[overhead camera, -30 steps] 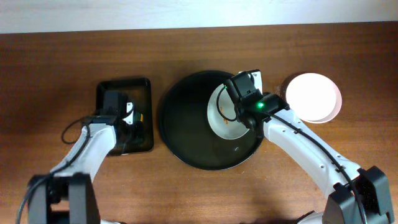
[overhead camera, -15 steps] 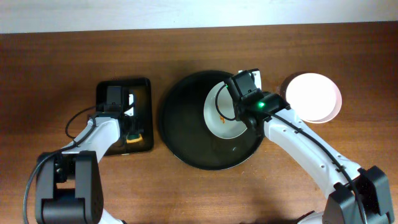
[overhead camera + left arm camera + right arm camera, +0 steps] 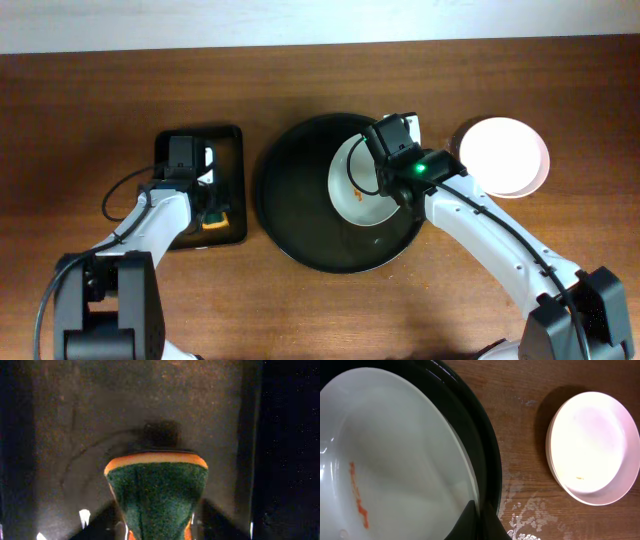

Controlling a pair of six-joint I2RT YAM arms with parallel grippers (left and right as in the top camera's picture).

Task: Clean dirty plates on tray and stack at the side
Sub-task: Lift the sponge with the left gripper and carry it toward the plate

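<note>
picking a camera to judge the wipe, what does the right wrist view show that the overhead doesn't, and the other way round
Only the right wrist view: white flecks on the table, and a tiny speck in the top plate of the stack.
Only the overhead: the left arm, the small rectangular tray and the sponge.
Both: the smeared plate held over the round tray, the right gripper at its rim, and the stack beside the tray.
</note>
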